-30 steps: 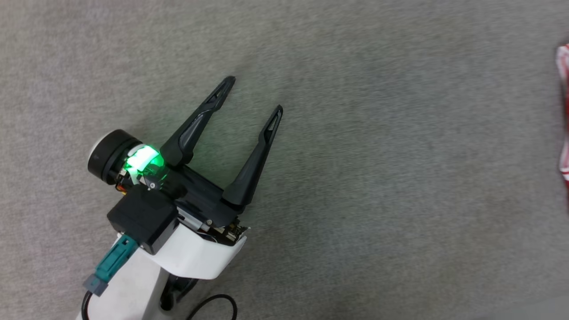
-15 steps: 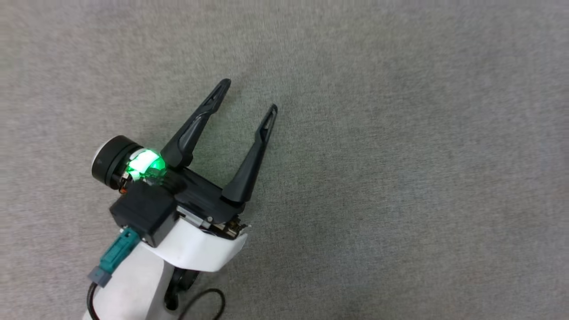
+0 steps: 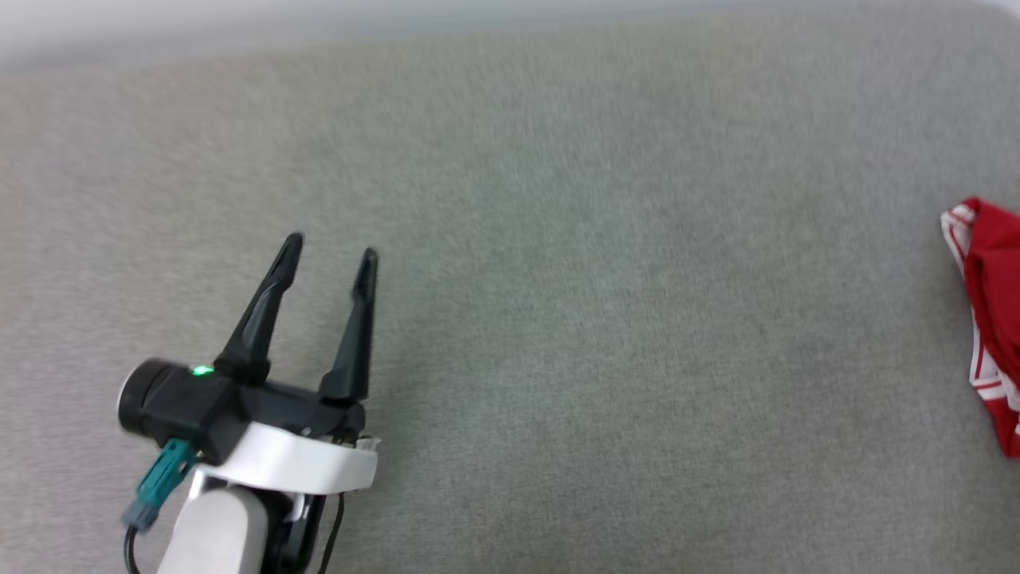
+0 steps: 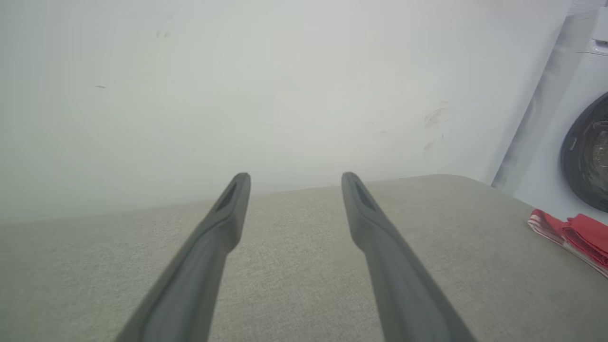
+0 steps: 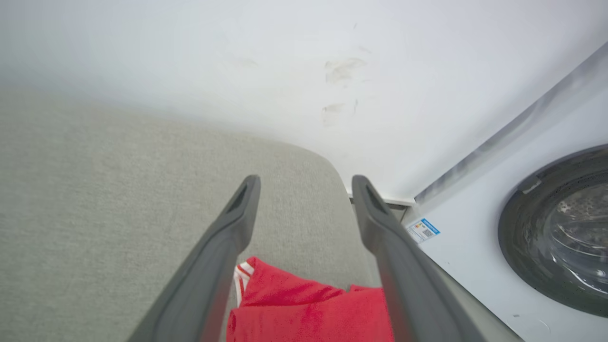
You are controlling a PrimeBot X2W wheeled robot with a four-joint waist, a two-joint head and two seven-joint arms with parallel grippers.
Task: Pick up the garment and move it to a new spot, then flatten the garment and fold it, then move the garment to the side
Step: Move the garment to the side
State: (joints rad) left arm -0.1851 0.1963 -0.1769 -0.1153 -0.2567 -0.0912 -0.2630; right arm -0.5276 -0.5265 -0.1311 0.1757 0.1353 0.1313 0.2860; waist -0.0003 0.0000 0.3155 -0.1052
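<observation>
A grey upholstered surface [image 3: 606, 319] is seen against a white wall [image 4: 237, 85] beside a washing machine [image 5: 560, 228], the red garment [image 3: 992, 319] gathered at its right edge under the spread, empty right gripper [image 5: 306, 183], as for grasping or release, the left gripper [image 3: 331, 247] held spread over bare fabric.

Red garment [image 3: 992, 319], white-striped trim, bunched on grey surface [image 3: 558, 279]

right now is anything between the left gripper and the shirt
Nothing visible does. Bare grey surface lies between the open left gripper and the shirt, which sits at the head view's right edge.
</observation>
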